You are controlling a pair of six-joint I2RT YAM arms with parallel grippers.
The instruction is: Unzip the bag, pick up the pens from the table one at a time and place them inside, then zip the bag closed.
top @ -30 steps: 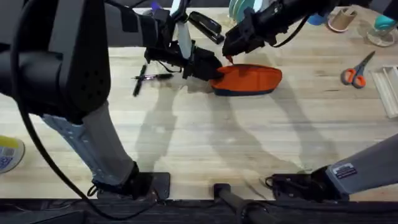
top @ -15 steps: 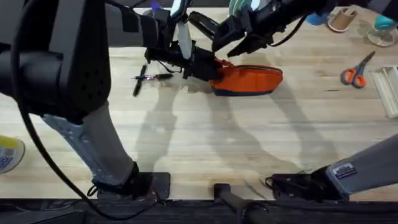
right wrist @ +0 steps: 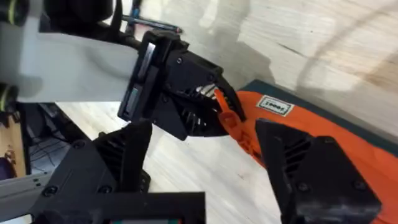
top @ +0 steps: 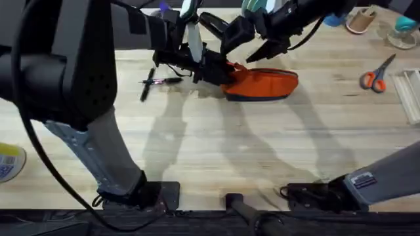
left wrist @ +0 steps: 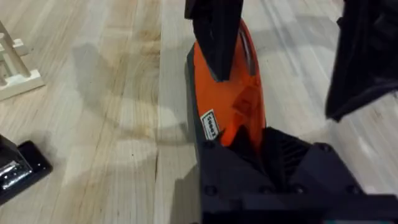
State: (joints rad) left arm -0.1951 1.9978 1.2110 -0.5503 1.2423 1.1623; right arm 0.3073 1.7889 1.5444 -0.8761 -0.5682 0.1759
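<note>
Orange fabric bag (top: pixel 262 84), oblong, navy-edged, on grainy table (top: pixel 216 151).

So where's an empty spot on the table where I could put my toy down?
The widest bare wood is the table's middle, between the orange bag and the arm bases. There is also room between the bag and the scissors. It is crowded at the bag's end, where the left hand grips it, the right hand hovers open, and the pens lie close.

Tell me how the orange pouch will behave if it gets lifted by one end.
The pouch is fabric and looks soft, so it would probably sag rather than stay straight. It looks flat, so likely light. The left gripper pinches its end, where the cloth bunches; it probably deforms easily.
</note>
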